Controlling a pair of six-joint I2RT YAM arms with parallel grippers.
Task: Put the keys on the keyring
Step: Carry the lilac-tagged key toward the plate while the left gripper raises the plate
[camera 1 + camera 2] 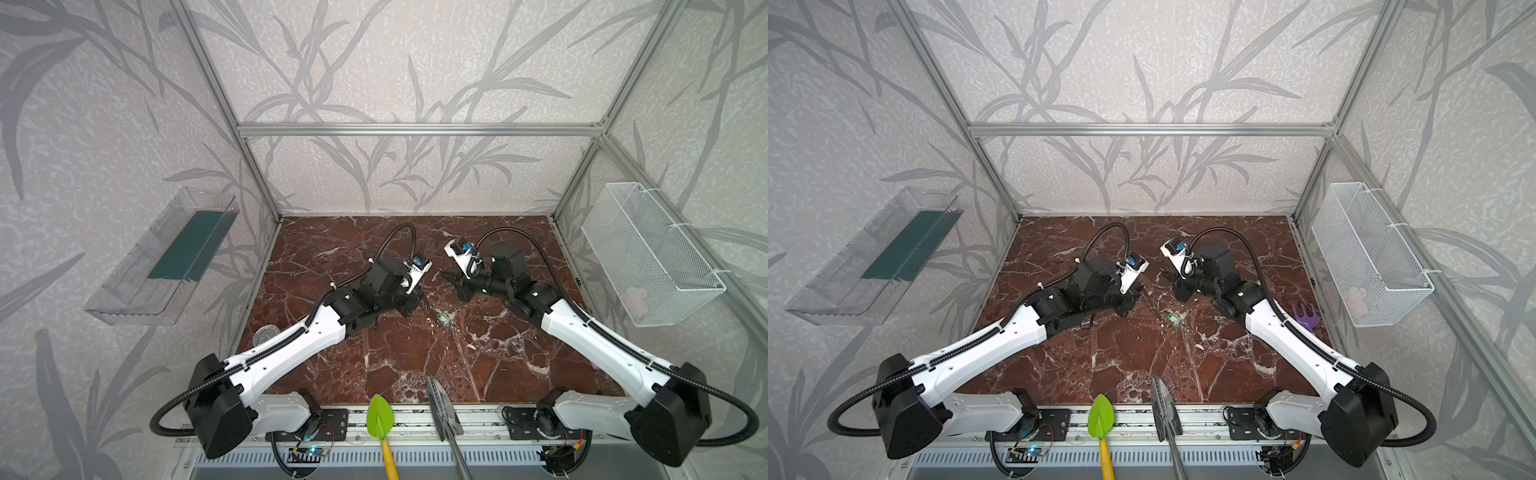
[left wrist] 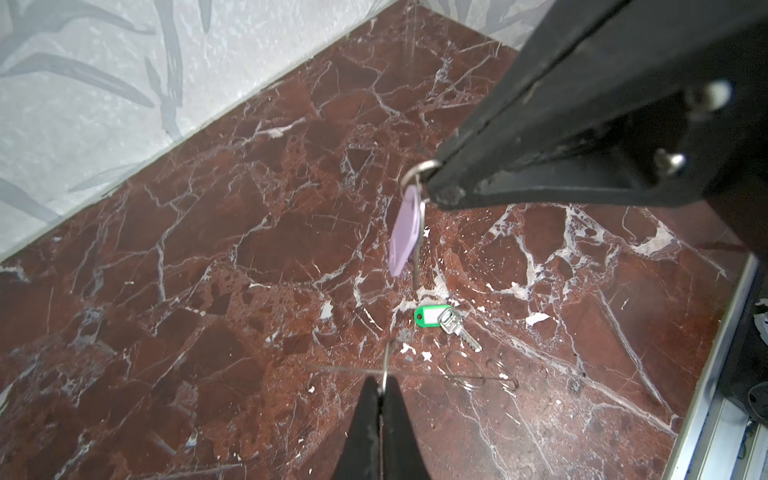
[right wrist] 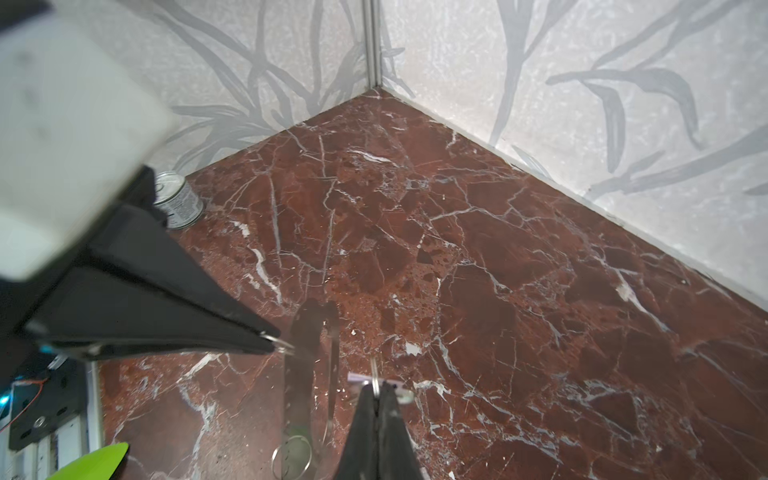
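My left gripper [image 2: 381, 386] is shut on the thin metal ring of the keyring [image 3: 309, 374]. Its flat translucent tag hangs from the left fingertips [image 3: 266, 338] above the marble. In the left wrist view the tag shows edge-on, with loose wire loops [image 2: 462, 370] on the table beyond it. My right gripper [image 3: 379, 387] is shut on the small ring of the lilac key [image 2: 402, 232], which dangles from the right fingertips [image 2: 440, 183] beside its silver blade. The green key [image 2: 432, 318] lies flat on the table between both arms, seen in both top views [image 1: 444, 319] [image 1: 1174, 319].
A tin can [image 3: 178, 199] stands near the left wall. By the right arm lies a purple clawed object [image 1: 1306, 316]. A green trowel [image 1: 380, 419] and a grey tool [image 1: 442, 415] rest at the front edge. A wire basket [image 1: 652, 253] and a clear shelf [image 1: 166, 257] hang on the walls.
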